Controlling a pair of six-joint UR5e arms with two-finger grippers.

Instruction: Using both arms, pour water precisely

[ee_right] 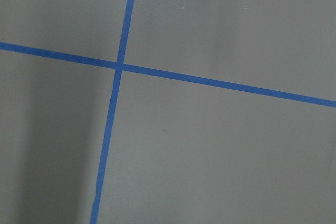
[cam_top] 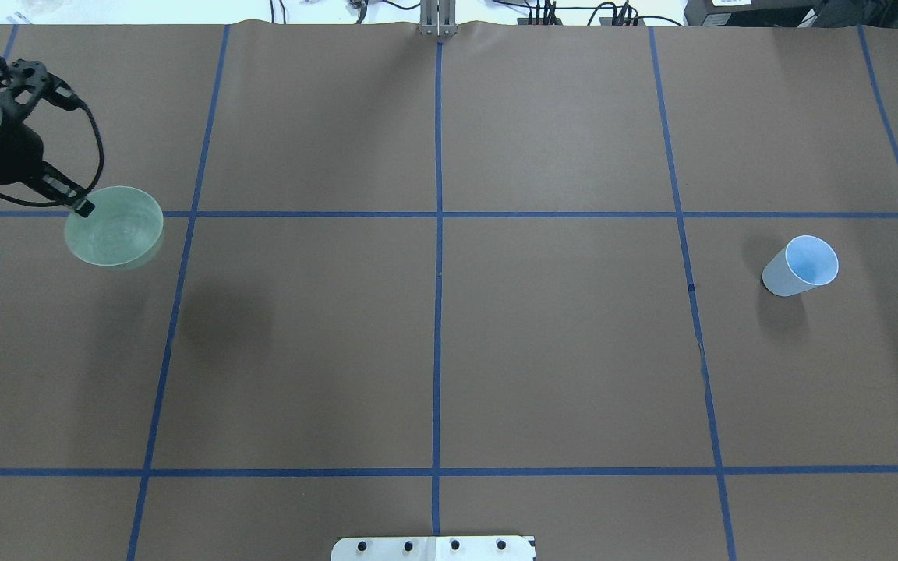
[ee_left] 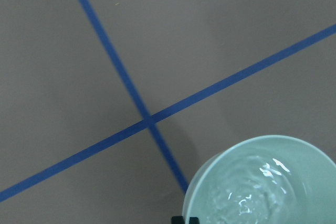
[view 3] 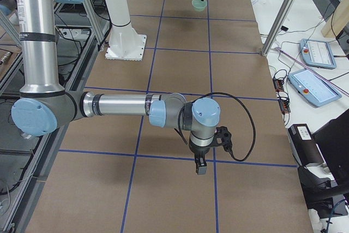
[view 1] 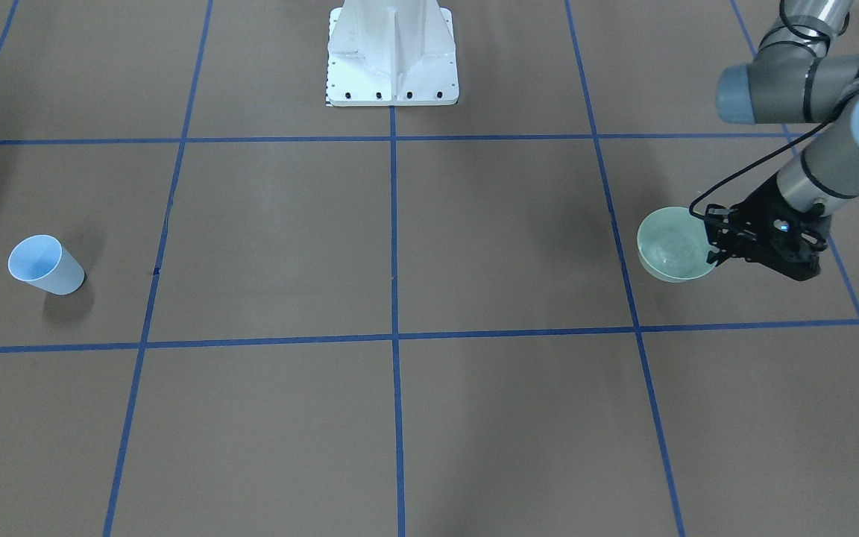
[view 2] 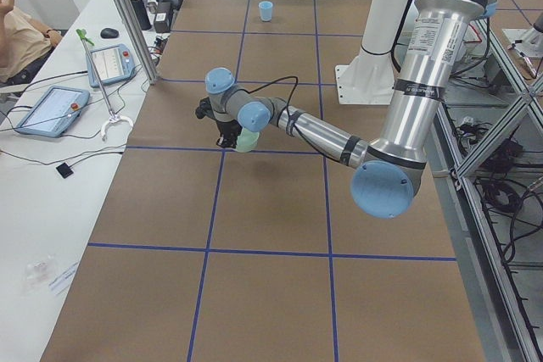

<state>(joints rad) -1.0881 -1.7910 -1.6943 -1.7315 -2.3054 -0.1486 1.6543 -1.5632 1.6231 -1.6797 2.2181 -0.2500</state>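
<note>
My left gripper [cam_top: 83, 207] is shut on the near rim of a pale green bowl [cam_top: 115, 227] at the table's far left, and seems to hold it well above the surface. The bowl [view 1: 669, 246] is upright. Light glints inside it, and the fingertips [ee_left: 185, 220] show at the rim. A pale blue cup [cam_top: 801, 266] stands upright and alone on the robot's right side, and also shows in the front view [view 1: 45, 265]. My right gripper [view 3: 200, 165] hangs over bare table, seen only from the side; I cannot tell whether it is open or shut.
Brown paper with a blue tape grid [cam_top: 437, 312] covers the table. The white pedestal base [view 1: 392, 60] stands at the robot's edge. A side desk holds tablets [view 2: 51, 109] and cables, and a person [view 2: 21, 36] sits there.
</note>
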